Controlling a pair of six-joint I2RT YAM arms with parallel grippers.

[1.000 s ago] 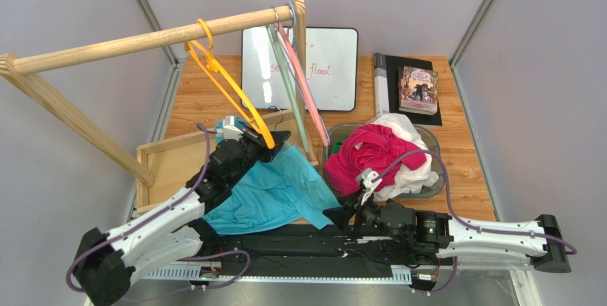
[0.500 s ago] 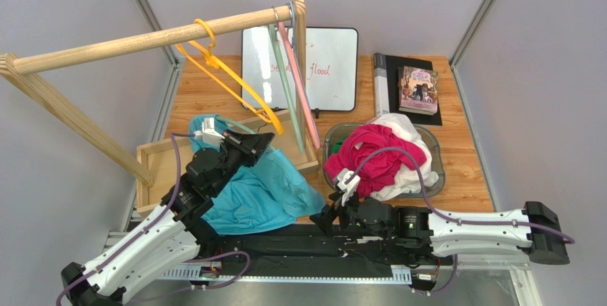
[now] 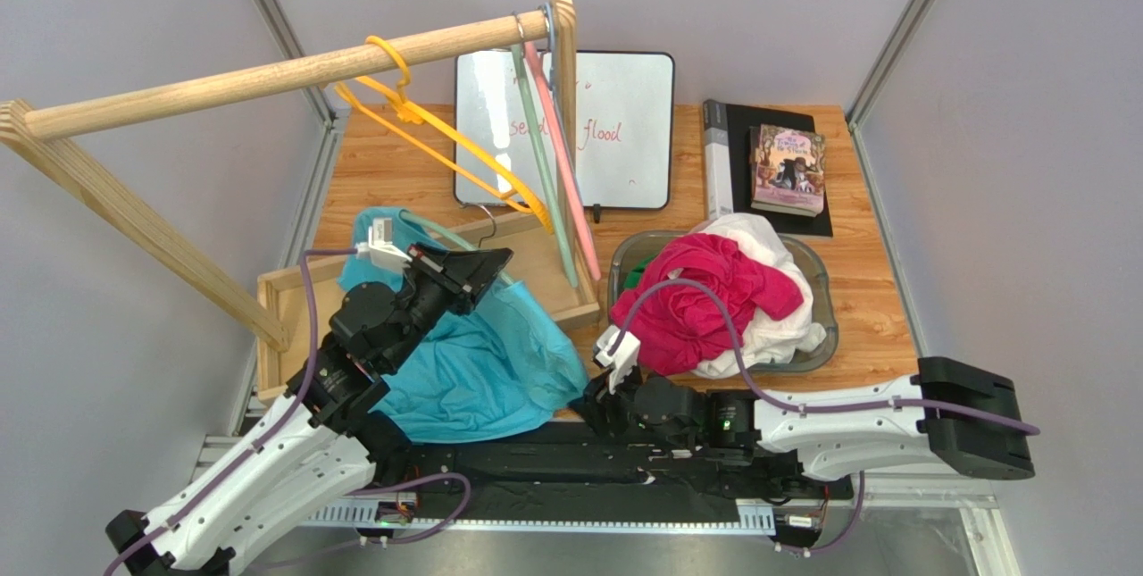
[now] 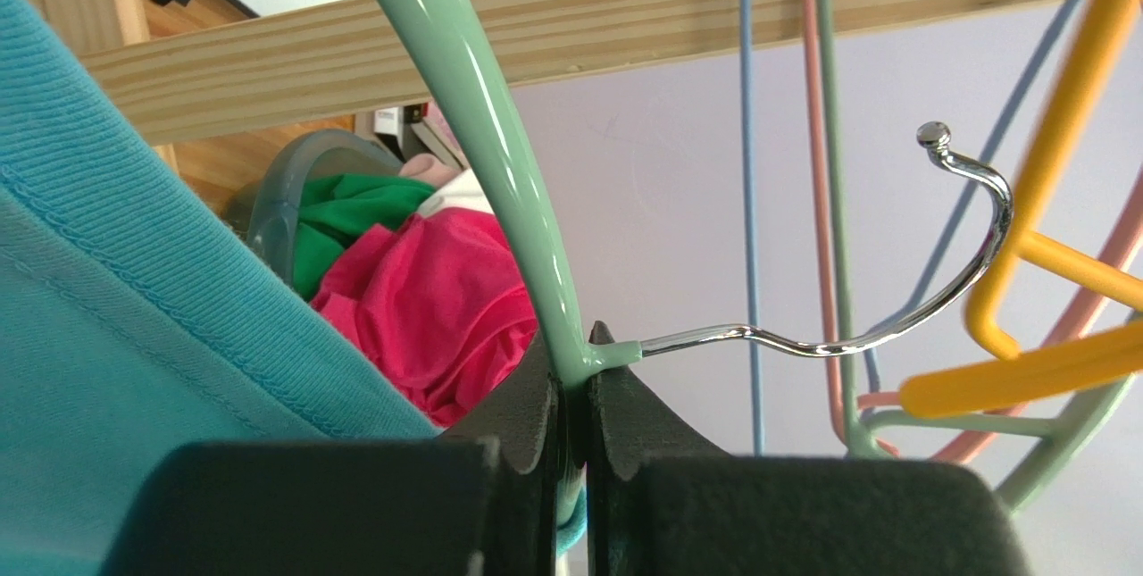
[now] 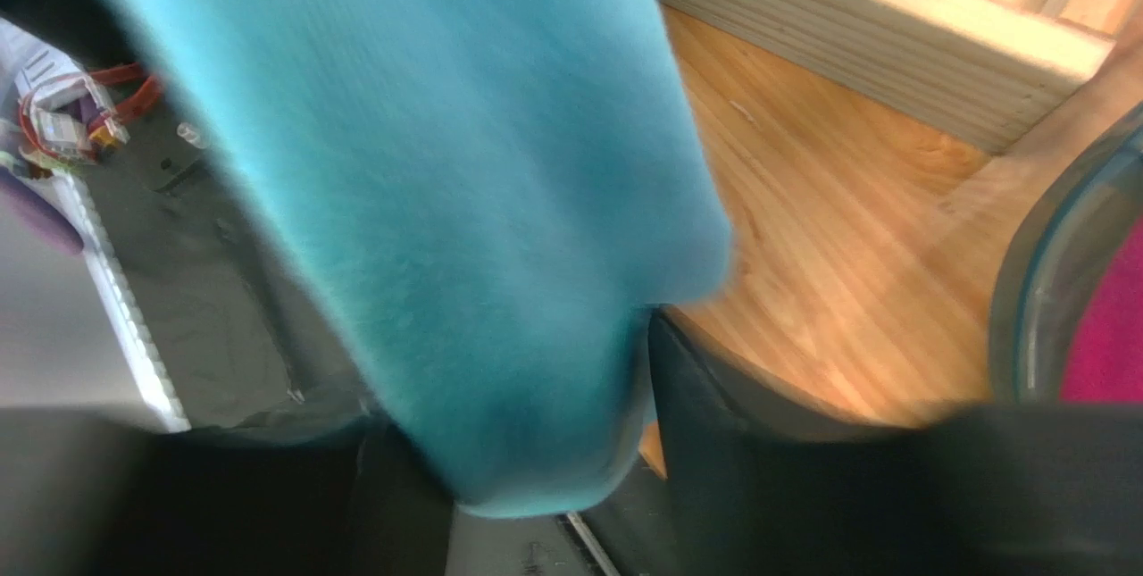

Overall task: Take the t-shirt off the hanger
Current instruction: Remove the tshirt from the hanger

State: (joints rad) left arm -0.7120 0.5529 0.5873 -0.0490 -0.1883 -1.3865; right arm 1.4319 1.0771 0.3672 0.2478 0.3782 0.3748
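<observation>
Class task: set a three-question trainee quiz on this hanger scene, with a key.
1. True or false: the left gripper is shut on the green hanger.
2. Which colour is the t-shirt? A teal, B black, C white.
3. Where does the pink garment lie?
Key: 1 true; 2 A; 3 in the grey bin.
</observation>
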